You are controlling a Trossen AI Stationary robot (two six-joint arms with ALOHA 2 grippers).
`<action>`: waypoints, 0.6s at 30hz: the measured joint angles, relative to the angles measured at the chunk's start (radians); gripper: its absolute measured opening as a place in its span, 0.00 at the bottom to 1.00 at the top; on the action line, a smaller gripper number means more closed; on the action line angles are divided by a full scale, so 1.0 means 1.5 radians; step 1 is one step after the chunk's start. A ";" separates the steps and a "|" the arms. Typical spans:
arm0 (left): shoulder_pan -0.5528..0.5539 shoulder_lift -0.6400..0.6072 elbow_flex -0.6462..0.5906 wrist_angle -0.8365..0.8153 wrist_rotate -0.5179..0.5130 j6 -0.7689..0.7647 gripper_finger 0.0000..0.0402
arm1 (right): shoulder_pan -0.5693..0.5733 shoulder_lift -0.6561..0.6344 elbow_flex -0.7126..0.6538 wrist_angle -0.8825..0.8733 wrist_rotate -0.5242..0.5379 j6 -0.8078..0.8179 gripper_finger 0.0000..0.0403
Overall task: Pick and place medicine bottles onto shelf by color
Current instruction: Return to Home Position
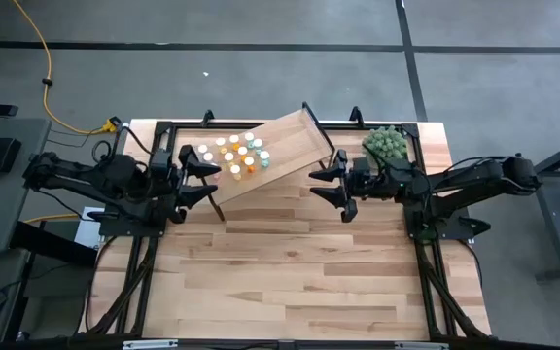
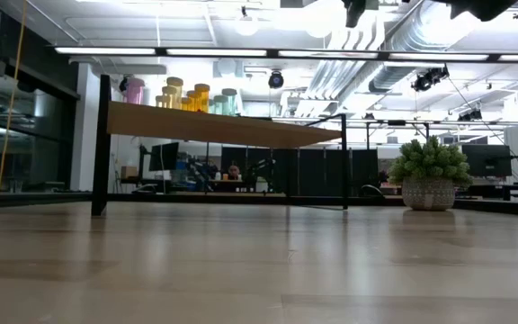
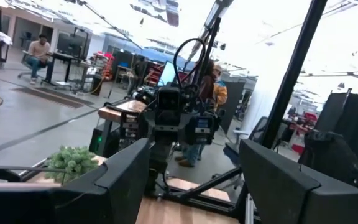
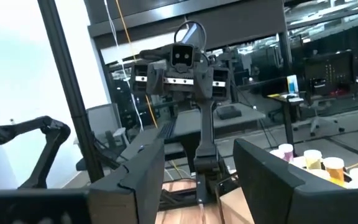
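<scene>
No writing, number, brand or sign can be read anywhere. The medicine bottles [image 1: 242,151] at the far left end of the shelf [image 1: 290,141] are too small for any label print to show, and in the low view their bodies show only plain colour. The screens in the room beyond the table are too blurred to read.

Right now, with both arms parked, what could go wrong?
The left tool sits right beside a corner of the shelf; a careless swing might bump it. The medicine bottles stand packed together on that end, so one jolt could topple several. The right tool is near the other edge too.
</scene>
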 joint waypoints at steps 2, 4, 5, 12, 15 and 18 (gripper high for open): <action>0.000 -0.008 0.000 -0.016 0.001 0.000 0.59 | 0.000 0.000 0.000 0.003 0.004 -0.002 0.46; 0.000 -0.011 0.000 -0.022 0.001 0.007 0.59 | 0.000 0.000 0.000 0.002 0.008 -0.001 0.46; 0.000 -0.012 0.000 -0.022 0.001 0.010 0.59 | 0.000 0.000 0.000 0.002 0.008 -0.001 0.46; 0.001 -0.011 0.000 -0.022 0.001 0.011 0.59 | -0.001 0.000 0.000 -0.005 0.010 -0.002 0.46; 0.001 -0.011 0.000 -0.022 0.001 0.017 0.59 | -0.001 0.000 0.000 -0.013 0.018 -0.002 0.46; 0.001 -0.012 0.000 -0.021 0.004 0.028 0.59 | -0.001 0.000 0.000 -0.022 0.027 -0.002 0.46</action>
